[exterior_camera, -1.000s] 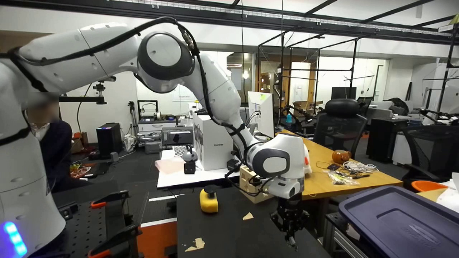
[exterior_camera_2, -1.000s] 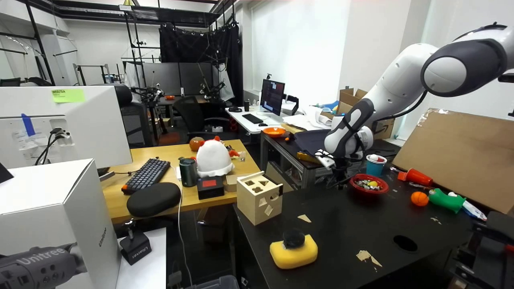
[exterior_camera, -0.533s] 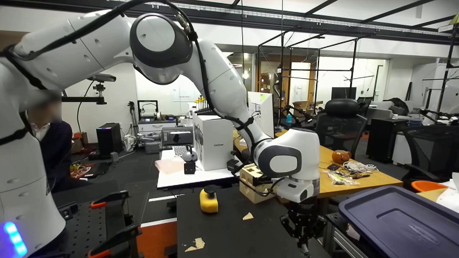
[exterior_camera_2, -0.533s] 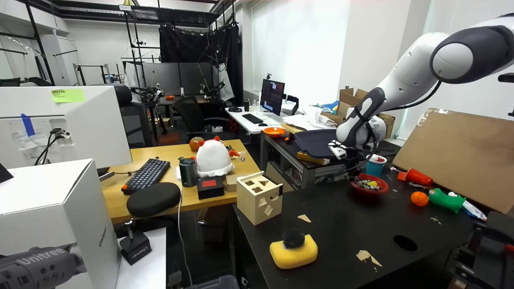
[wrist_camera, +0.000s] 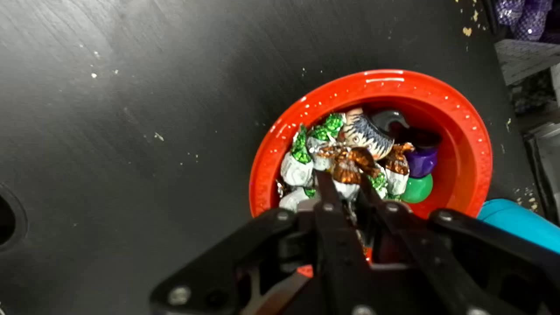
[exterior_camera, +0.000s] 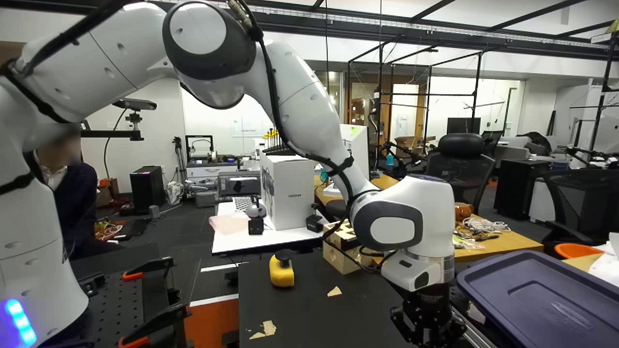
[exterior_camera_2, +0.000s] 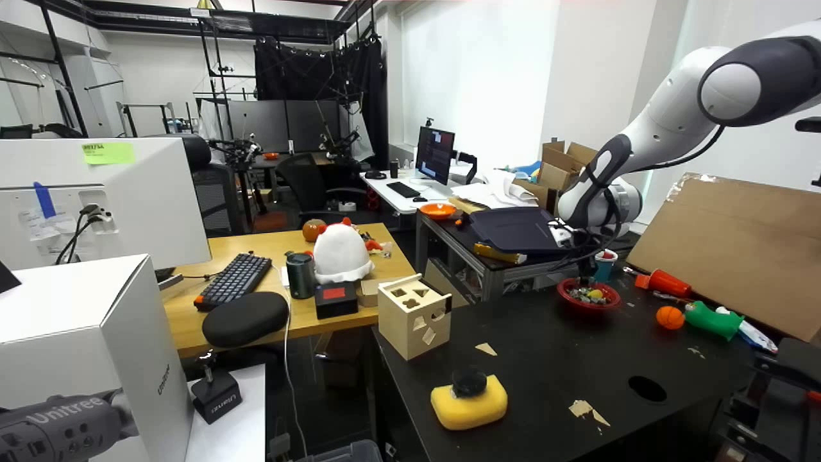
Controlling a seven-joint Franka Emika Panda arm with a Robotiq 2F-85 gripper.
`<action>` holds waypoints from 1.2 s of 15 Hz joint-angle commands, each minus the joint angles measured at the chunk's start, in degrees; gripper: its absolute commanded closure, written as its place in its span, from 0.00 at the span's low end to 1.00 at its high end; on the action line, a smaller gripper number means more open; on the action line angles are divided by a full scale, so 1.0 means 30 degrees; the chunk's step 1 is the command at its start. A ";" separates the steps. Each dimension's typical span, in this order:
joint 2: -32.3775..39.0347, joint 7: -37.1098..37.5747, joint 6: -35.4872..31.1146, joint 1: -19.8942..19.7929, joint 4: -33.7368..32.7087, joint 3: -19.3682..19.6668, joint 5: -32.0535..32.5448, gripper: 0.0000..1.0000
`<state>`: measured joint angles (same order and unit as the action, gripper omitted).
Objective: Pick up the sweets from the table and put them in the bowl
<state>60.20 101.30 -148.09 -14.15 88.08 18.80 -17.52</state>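
- The pincer (wrist_camera: 348,190) enters the wrist view from 6 o'clock; its dark fingers (wrist_camera: 330,229) are nearly together, with only a narrow gap, and they have hold of one brown-foil sweet (wrist_camera: 346,173), which has a crinkled, shiny top and a whitish lower part.
- In the wrist view this sweet is inside the outline of the red bowl (wrist_camera: 474,144); whether it touches its neighbours, I cannot tell.
- The bowl is round and glossy, and small bumps catch the light around its wide rim.
- More wrapped sweets (wrist_camera: 297,168) lie in the bowl; those toward 9 and 10 o'clock have twisted, glittering tops of green foil and pale, rounded bodies.
- Also in the bowl are, at 12 o'clock, a piece with a painted face (wrist_camera: 366,135) and dark zigzag hair, at 3 o'clock a purple piece (wrist_camera: 423,162), and at 4 o'clock a smooth green piece (wrist_camera: 416,189).
- The bowl stands on the desk (wrist_camera: 131,153), which is black, flat and matte, with fine streaks and pale crumbs (wrist_camera: 467,31).
- At 4 o'clock from the bowl, close beside it, is a smooth blue cup (wrist_camera: 518,221), partly cut by the edge of the wrist view.
- In an exterior view, counted from the bowl, a pale wooden box (exterior_camera_2: 404,324) with cut-out shapes is at 9 o'clock, and a yellow block (exterior_camera_2: 471,410) with rounded edges and a round black knob (exterior_camera_2: 469,382) is between 7 and 8.
- A little past 3 o'clock there is an orange ball (exterior_camera_2: 670,317) with dark lines.
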 commanded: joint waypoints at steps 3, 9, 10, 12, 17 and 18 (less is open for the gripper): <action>-0.0643 0.1384 -0.0648 0.0594 0.1242 0.0134 0.0105 0.40; -0.1343 0.0014 -0.1215 0.1066 0.2302 -0.1113 0.0105 0.00; -0.1539 -0.0436 -0.1478 0.0984 0.2530 -0.1548 0.0007 0.00; -0.2001 -0.1885 -0.1898 0.0576 0.3009 -0.2609 -0.0233 0.00; -0.3289 -0.7968 -0.1190 -0.1320 0.4318 -0.5644 -0.1219 0.00; -0.3445 -0.9244 -0.0922 -0.1666 0.4547 -0.6061 -0.1504 0.00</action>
<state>54.32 83.78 -152.61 -15.56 96.70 4.68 -19.55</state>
